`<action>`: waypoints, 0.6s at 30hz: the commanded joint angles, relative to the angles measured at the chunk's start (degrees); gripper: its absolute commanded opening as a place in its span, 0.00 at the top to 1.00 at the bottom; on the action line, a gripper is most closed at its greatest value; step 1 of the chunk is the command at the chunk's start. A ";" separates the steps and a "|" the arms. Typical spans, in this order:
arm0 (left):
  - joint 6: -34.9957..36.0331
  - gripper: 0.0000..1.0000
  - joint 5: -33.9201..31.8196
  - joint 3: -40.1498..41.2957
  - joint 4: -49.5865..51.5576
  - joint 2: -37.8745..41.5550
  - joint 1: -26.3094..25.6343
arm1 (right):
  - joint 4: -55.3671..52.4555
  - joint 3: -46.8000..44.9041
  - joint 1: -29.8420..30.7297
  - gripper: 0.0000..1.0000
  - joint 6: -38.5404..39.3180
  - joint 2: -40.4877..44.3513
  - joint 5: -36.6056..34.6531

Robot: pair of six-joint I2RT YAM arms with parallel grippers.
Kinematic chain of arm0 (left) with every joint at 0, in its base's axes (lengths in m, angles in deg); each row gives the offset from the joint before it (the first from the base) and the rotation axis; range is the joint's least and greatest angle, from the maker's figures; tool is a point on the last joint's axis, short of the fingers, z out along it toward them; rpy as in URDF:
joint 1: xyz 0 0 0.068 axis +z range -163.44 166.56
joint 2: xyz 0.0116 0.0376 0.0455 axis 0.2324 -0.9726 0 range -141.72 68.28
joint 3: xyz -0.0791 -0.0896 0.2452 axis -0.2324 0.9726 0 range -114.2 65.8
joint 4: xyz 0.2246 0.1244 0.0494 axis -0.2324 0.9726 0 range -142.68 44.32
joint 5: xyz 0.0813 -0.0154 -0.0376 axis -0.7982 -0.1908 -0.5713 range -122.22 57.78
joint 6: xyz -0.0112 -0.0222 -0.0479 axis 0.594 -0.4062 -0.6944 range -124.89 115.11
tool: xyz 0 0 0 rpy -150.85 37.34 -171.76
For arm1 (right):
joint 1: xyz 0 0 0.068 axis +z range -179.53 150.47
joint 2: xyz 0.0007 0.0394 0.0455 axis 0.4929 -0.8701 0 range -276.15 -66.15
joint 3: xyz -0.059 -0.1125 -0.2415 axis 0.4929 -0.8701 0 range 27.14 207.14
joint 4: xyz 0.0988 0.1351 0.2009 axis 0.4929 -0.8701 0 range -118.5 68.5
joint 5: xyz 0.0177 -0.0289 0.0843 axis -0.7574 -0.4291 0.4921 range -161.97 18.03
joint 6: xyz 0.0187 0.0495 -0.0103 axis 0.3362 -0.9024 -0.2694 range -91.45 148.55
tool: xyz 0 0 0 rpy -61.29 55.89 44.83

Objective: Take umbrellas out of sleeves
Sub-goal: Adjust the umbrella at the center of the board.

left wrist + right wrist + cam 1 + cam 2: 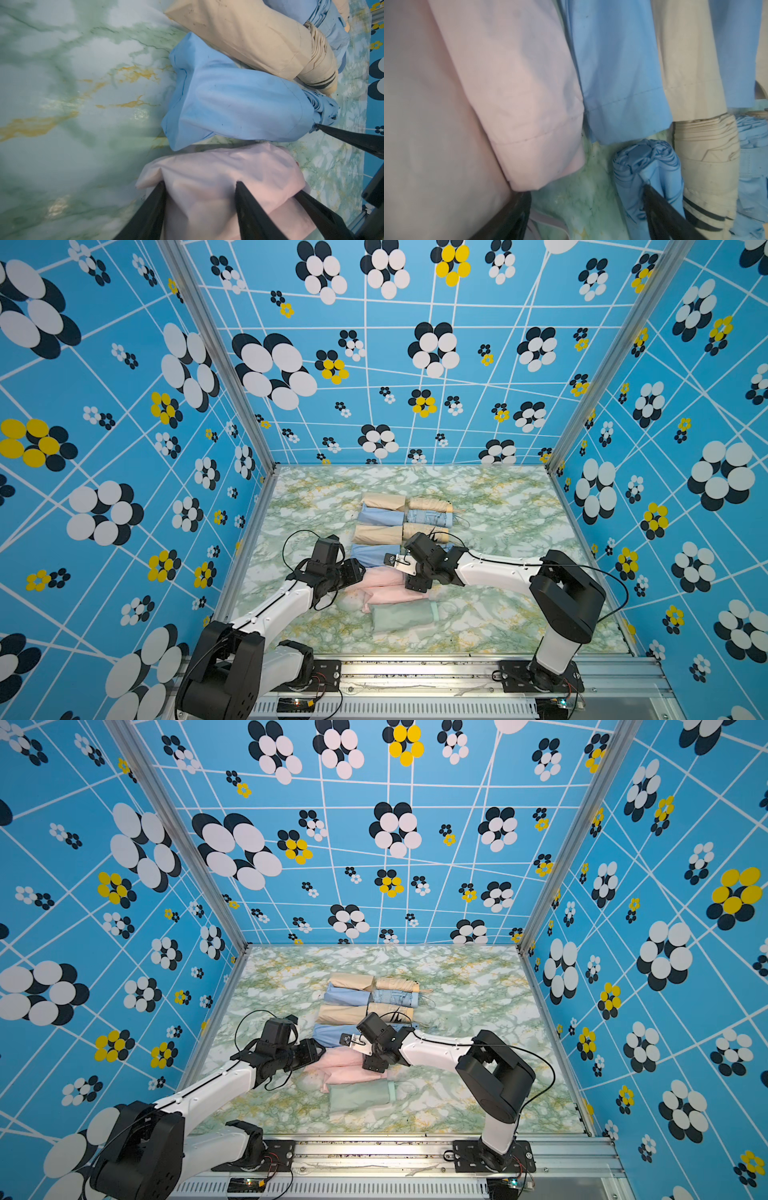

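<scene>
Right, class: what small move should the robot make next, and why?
Probably close the left hand on the closed end of the pink sleeve it straddles. Its fingers stand apart astride that fabric, so nothing pins it yet, and the right hand stands open by the sleeve's mouth.

The surface point(519, 506) is marbled pale green and white with ochre-yellow veins. The walls point(374, 364) are bright blue, crossed by white lines and strewn with flowers of white, navy and yellow ovals.

From twelve o'clock to six, the row runs:
- beige sleeve point(382, 502)
- light blue sleeve point(380, 516)
- second beige sleeve point(376, 534)
- second light blue sleeve point(368, 553)
- pink sleeves point(384, 577)
- mint green sleeve point(397, 616)

At their three o'clock are two beige umbrellas point(430, 504) and two light blue umbrellas point(428, 517). The striped beige umbrella point(320, 68) bears two black bands. The arms point(494, 570) are white with black joints. The left claw point(200, 184) has black fingers point(249, 207).
</scene>
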 commanded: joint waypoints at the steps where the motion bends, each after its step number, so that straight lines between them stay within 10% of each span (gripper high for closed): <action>1: 1.24 0.48 1.24 -0.97 -0.51 -0.54 -0.54 | -4.96 -2.55 1.18 0.14 -0.76 1.78 0.70; 18: 1.50 0.73 1.41 0.13 -0.94 -0.90 -0.58 | -3.93 -2.08 0.53 0.16 -1.67 6.01 8.72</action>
